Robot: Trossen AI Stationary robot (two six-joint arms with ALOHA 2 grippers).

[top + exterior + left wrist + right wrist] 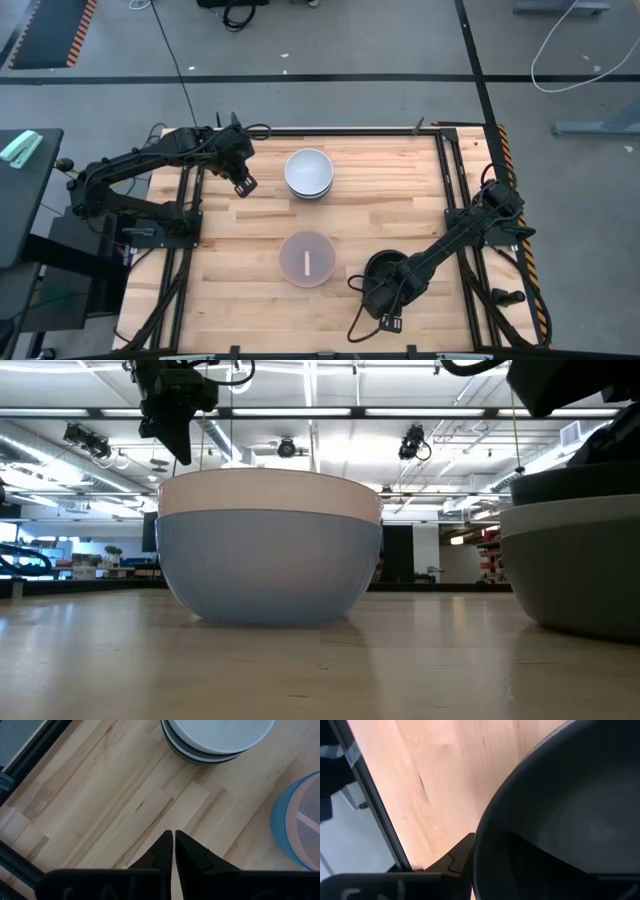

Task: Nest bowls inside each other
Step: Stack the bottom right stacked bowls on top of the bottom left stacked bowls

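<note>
Salmon-pink bowl (307, 258) sits in the blue bowl (280, 820). Right hand (385, 290) straddles the black bowl's (384, 270) rim; left hand (243, 184), nearly closed and empty, hovers beside the white stack (309, 172).

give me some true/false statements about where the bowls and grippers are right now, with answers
1. The white-topped stack sits at the far middle of the table. True.
2. The left gripper is holding a white bowl. False: it hangs over bare wood beside that stack, holding nothing, its fingers nearly together.
3. The pink bowl sits nested in a blue bowl. True.
4. The right gripper waits off the table's edge. False: it is at the black bowl, one finger outside the rim.
5. All bowls form one stack. False: there are three separate groups.
</note>
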